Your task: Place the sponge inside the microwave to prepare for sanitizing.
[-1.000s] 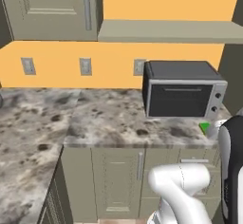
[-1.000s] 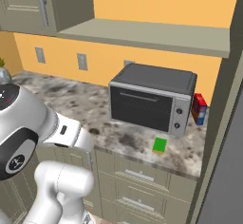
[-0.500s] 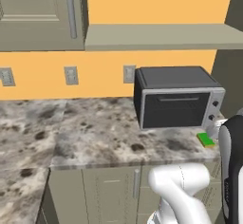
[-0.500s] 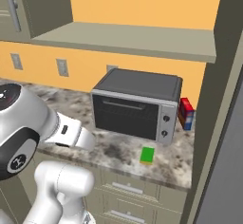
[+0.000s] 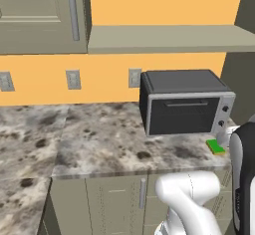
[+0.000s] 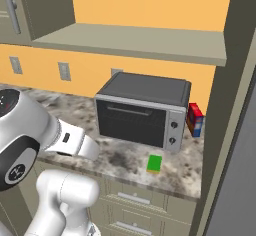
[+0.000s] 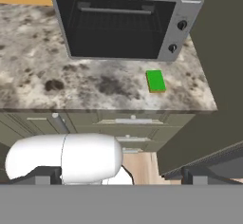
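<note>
The sponge (image 6: 154,163) lies flat on the counter (image 5: 99,139), just in front of the small grey oven (image 6: 142,110). The hand (image 7: 116,175) is opened wide and nothing is held. The small oven could be mistaken for the microwave.

A small flat green rectangular sponge (image 6: 154,163) lies on the speckled stone counter (image 5: 99,139), just in front of the right end of the small grey-and-black countertop oven (image 6: 142,111) and near the counter's front edge. The oven stands toward the counter's right end, its back near the wall. A small red-and-blue box (image 6: 195,120) stands behind the oven's right side. A long olive shelf (image 6: 135,42) runs above the oven. Drawers (image 7: 128,123) sit below the counter, under the sponge.
</note>
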You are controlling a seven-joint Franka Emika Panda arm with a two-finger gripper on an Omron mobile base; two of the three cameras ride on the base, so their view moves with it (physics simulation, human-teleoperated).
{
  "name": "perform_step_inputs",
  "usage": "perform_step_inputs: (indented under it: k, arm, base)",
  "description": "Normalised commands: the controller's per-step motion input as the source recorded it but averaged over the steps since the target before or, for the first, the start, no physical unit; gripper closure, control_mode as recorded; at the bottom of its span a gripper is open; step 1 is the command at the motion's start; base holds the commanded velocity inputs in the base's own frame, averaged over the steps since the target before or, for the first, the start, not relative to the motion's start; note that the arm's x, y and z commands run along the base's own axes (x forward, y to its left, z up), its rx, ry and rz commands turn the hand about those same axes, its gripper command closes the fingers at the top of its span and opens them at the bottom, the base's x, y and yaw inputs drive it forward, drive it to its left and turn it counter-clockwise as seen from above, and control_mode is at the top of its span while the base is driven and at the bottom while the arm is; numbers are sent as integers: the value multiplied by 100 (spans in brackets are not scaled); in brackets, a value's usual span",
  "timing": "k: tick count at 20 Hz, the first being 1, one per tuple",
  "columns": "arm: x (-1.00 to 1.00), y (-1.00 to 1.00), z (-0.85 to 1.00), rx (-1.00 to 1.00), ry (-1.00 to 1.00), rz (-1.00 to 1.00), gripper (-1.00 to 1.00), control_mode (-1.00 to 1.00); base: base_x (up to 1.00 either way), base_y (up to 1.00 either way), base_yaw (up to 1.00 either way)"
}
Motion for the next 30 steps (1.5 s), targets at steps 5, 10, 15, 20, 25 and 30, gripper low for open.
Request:
perform_step_inputs:
  k: [5,10,15,20,25,30]
  arm:
    - [0,0,0,0,0,0,-100,100]
    - [0,0,0,0,0,0,-100,100]
    - [0,-2,0,1,0,0,-100,-100]
    - [0,-16,2,5,9,-5,-100,-100]
    - [0,-26,0,3,17,-8,-100,-100]
    - [3,-22,0,0,26,-12,-100,-100]
  base:
    - [0,0,1]
    - [0,0,1]
    - [0,0,0]
    - [0,0,0]
    - [0,0,0]
    - [0,0,0]
